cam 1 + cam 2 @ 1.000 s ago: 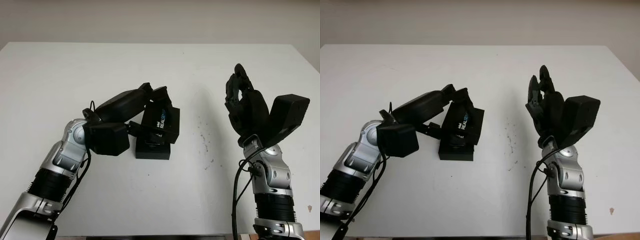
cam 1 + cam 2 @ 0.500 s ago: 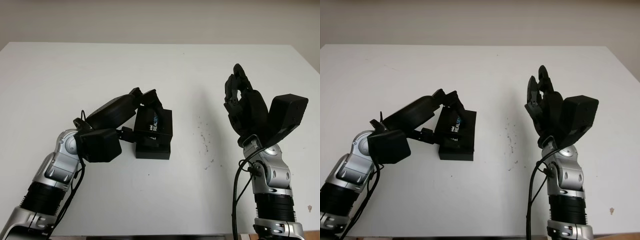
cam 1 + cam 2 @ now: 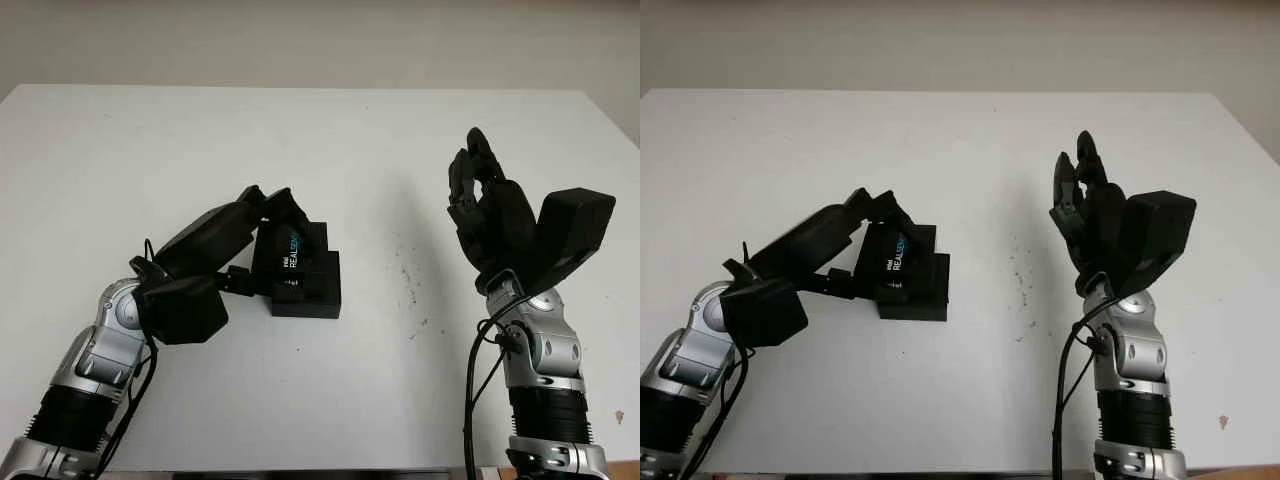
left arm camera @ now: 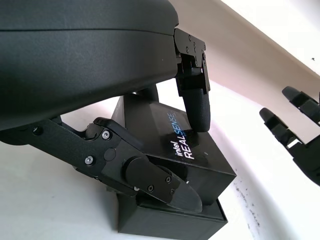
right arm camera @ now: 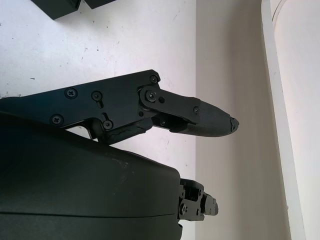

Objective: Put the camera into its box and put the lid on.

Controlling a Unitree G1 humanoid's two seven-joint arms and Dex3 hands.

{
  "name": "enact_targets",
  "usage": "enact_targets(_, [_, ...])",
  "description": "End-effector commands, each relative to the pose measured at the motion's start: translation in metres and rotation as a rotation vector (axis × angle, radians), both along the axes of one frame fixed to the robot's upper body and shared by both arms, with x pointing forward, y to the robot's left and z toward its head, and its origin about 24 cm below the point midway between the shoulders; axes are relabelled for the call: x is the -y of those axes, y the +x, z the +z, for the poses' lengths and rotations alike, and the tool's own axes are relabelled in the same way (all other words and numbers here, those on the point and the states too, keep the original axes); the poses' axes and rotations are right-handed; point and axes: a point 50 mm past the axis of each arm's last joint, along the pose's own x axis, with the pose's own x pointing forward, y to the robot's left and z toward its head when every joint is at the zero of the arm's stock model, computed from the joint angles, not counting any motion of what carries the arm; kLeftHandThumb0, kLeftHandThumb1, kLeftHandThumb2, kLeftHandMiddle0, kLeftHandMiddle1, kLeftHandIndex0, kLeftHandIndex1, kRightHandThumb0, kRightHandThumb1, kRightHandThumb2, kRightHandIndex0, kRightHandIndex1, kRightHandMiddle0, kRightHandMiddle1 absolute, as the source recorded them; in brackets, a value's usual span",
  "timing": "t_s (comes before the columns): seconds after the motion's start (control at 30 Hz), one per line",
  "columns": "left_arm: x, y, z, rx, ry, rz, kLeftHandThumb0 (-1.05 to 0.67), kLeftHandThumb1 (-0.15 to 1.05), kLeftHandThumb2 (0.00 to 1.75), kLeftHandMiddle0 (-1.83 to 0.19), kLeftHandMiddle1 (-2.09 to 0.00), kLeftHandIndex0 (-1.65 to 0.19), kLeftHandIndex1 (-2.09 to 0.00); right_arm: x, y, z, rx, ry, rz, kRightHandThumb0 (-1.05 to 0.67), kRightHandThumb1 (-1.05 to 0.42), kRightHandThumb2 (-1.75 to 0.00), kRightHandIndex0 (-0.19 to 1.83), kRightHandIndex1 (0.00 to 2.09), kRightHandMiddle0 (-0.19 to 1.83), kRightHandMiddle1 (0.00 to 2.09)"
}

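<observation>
What I can't make out from here

The lid [image 4: 175, 150] covers most of the box [image 4: 170, 220], so I can't see whether the camera sits inside. My left hand [image 3: 268, 205] hides the lid's far edge, and the box's lower corner runs off the left wrist view.

Black lid [image 3: 291, 251] with white and blue "REALSENSE" print, tilted, sits askew on top of the black box [image 3: 310, 292], overlapping it but not seated flush. Box lies flat on the white table left of centre; its front and right edges stick out from under the lid. Camera itself can't be made out.
</observation>
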Motion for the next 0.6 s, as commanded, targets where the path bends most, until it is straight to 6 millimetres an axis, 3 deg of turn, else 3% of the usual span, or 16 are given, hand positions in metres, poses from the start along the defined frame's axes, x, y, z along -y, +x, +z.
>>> enact_targets(0.0, [-0.003,-0.001,-0.004,-0.008,-0.006,0.008,-0.25,1.05,0.20,-0.17,-1.69,-0.07,-1.42,0.001,0.001,0.002,0.005,-0.002,-0.002,-0.61,-1.05,-0.60,-0.06,0.06,-0.06,0.05])
enact_targets(0.57, [0.009,-0.001,-0.016,-0.038,-0.058,-0.049,-0.28,1.05,0.23,-0.14,-1.84,-0.06,-1.53,0.001,0.001,0.000,-0.002,0.003,-0.003,-0.58,-1.05,-0.60,-0.05,0.06,-0.07,0.05])
